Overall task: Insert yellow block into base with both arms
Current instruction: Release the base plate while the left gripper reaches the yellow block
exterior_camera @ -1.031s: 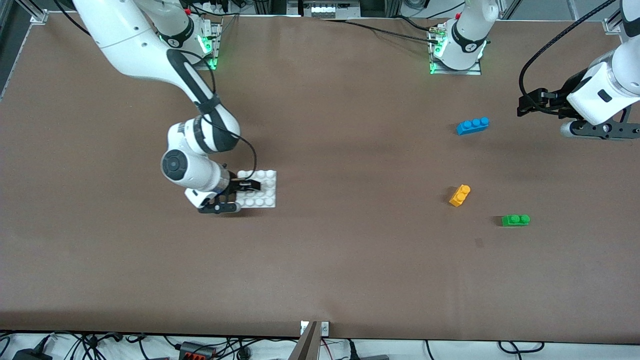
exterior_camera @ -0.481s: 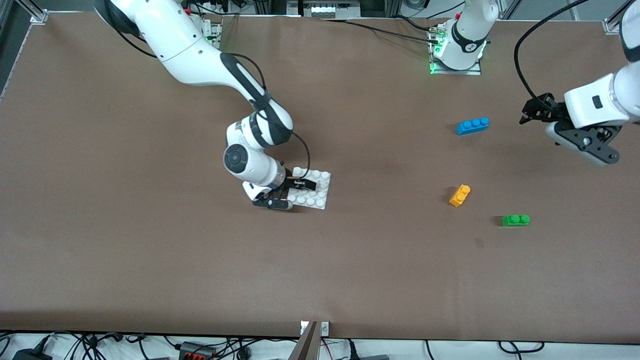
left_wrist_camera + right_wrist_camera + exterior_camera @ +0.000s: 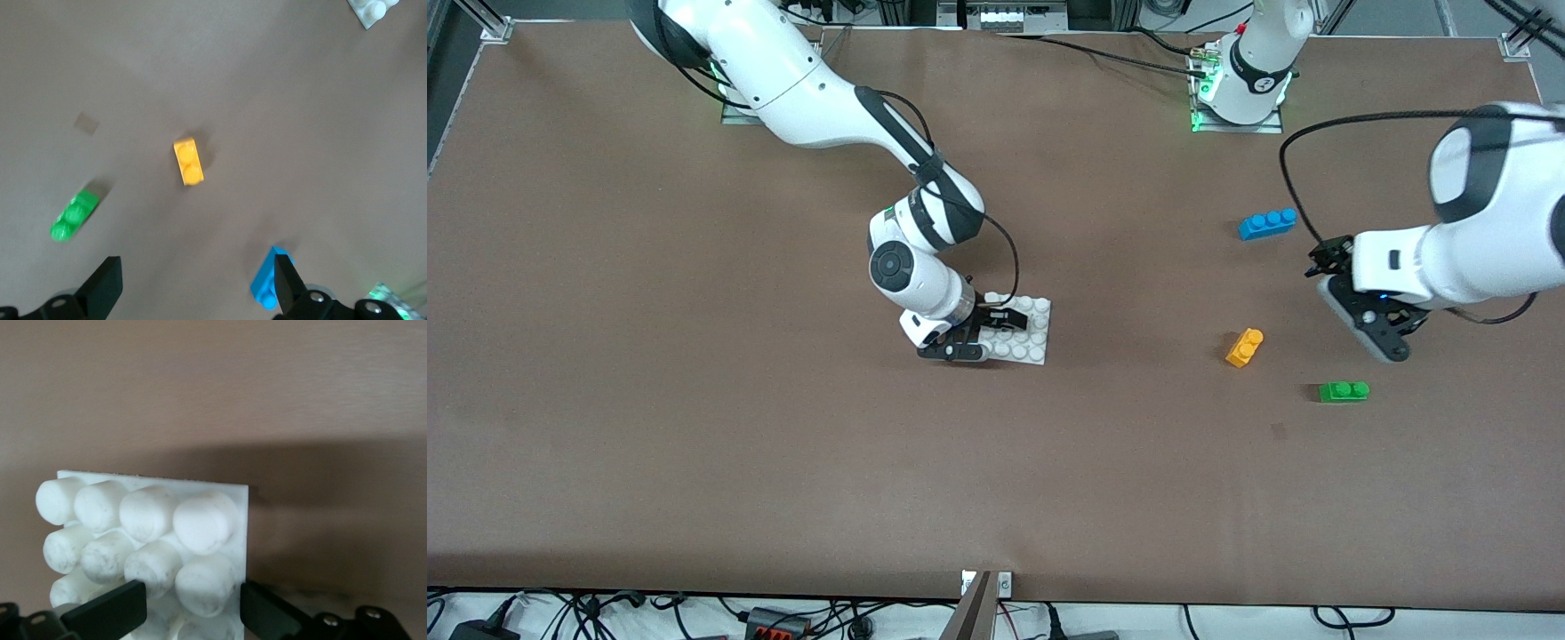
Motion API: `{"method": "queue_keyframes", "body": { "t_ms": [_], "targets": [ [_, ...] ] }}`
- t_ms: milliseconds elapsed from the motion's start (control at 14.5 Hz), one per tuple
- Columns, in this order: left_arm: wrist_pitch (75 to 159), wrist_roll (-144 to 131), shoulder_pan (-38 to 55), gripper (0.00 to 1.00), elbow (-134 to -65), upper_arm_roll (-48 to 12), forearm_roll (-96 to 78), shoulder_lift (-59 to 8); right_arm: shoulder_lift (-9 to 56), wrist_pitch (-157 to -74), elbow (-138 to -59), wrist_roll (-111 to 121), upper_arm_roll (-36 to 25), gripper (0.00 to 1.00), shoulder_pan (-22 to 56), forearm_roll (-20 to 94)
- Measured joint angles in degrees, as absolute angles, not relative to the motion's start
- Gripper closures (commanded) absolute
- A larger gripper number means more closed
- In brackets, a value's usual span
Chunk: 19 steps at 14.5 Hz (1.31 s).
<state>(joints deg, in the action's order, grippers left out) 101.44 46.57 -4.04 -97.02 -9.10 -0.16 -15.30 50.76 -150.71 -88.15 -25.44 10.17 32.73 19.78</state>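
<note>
The yellow block [image 3: 1244, 348] lies on the brown table toward the left arm's end; it also shows in the left wrist view [image 3: 188, 162]. My left gripper [image 3: 1369, 324] is open and empty over the table beside the block, its fingers wide apart in its wrist view [image 3: 193, 293]. My right gripper [image 3: 983, 333] is partly open at the white studded base [image 3: 1027, 333] near the table's middle. In the right wrist view [image 3: 193, 607] one finger sits among the studs of the base [image 3: 140, 520] and the other on its edge.
A green two-stud brick [image 3: 1344, 391] lies nearer to the front camera than the yellow block, and shows in the left wrist view [image 3: 72, 217]. A blue three-stud brick [image 3: 1267, 223] lies farther from it, also in that view [image 3: 267, 283].
My right gripper has carried the base toward the table's middle, closer to the bricks. My left arm has swung down and inward to a spot beside the yellow block.
</note>
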Motion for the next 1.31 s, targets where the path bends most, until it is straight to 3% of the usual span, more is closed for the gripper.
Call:
{"method": "queue_keyframes", "body": {
  "t_ms": [344, 619, 825, 1306],
  "targets": [
    [114.3, 47.9, 0.6, 0.0, -106.0, -10.6, 5.1, -16.1, 50.8, -151.3, -86.1, -23.5, 10.2, 0.27, 33.5, 17.0],
    [126.3, 48.2, -0.5, 0.0, -113.6, -10.4, 5.5, -16.6, 50.7, -151.3, -83.7, -23.2, 10.1, 0.0, 33.6, 16.4],
    [130.3, 48.8, -1.6, 0.0, -115.3, -10.4, 7.0, -18.6, 49.7, -149.9, -82.6, -23.2, 9.5, 0.0, 33.0, 15.1],
    [144.4, 48.8, -3.7, 0.0, -118.8, -10.0, 13.5, -24.7, 37.8, -123.7, -81.5, -23.2, 2.5, 0.0, 29.9, 9.2]
  ]
}}
